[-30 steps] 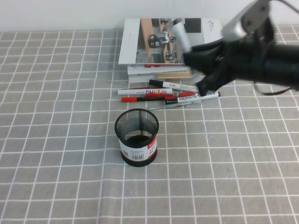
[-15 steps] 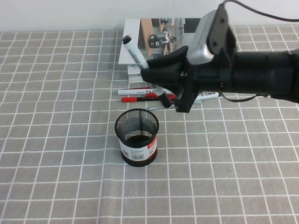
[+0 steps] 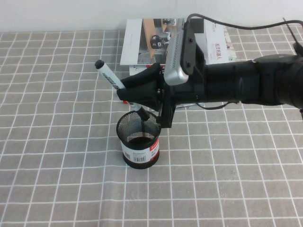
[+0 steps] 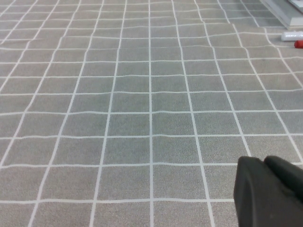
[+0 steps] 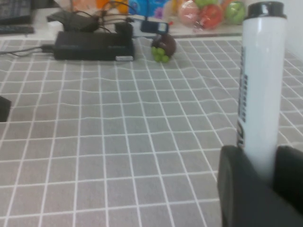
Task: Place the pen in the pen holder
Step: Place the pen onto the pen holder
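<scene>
My right gripper (image 3: 137, 97) is shut on the pen (image 3: 110, 75), a white marker. The pen is tilted, its black cap (image 3: 99, 64) up and to the left, its lower end (image 3: 143, 114) at the back rim of the pen holder (image 3: 138, 142). The holder is a black mesh cup with a white and red label band, standing upright mid-table. In the right wrist view the pen (image 5: 260, 85) rises between the two fingers (image 5: 236, 189). My left gripper (image 4: 267, 165) shows in its wrist view and, just its tip, at the left edge of the right wrist view, shut and empty, low over bare cloth, away from the holder.
A stack of booklets (image 3: 142, 42) lies at the back of the checked cloth. The ends of a white marker (image 4: 293, 35) and a red pen (image 4: 299, 44) lie in front of it, mostly hidden behind my right arm (image 3: 236, 85) in the high view.
My right arm has swung left and toward me with the pen, from above the pile of pens to over the holder. The pen's lower end has come down to the holder's rim.
</scene>
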Controlling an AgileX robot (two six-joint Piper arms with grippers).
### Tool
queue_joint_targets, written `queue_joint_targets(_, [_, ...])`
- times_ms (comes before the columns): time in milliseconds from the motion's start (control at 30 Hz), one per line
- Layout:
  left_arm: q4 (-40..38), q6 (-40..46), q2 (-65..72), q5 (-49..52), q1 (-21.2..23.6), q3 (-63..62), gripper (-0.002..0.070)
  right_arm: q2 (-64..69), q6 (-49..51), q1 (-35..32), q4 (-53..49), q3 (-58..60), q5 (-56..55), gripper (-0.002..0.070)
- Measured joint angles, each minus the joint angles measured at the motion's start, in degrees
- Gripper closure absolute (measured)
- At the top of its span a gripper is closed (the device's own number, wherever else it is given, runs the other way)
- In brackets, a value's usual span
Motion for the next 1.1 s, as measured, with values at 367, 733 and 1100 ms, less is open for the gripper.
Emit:
queue_joint_targets(367, [0.00, 0.00, 0.00, 0.00, 0.00, 0.00, 0.0678, 8.88, -0.36, 0.00, 0.00, -4.67, 3.88, 0.0584])
queue_joint_targets(733, [0.00, 0.00, 0.00, 0.00, 0.00, 0.00, 0.0678, 13.75, -1.37, 0.00, -0.12, -6.36, 3.65, 0.0582])
queue_joint_targets(1100, [0.00, 0.00, 0.00, 0.00, 0.00, 0.00, 0.0678, 13.75, -1.17, 0.00, 0.00, -6.37, 2.42, 0.0347])
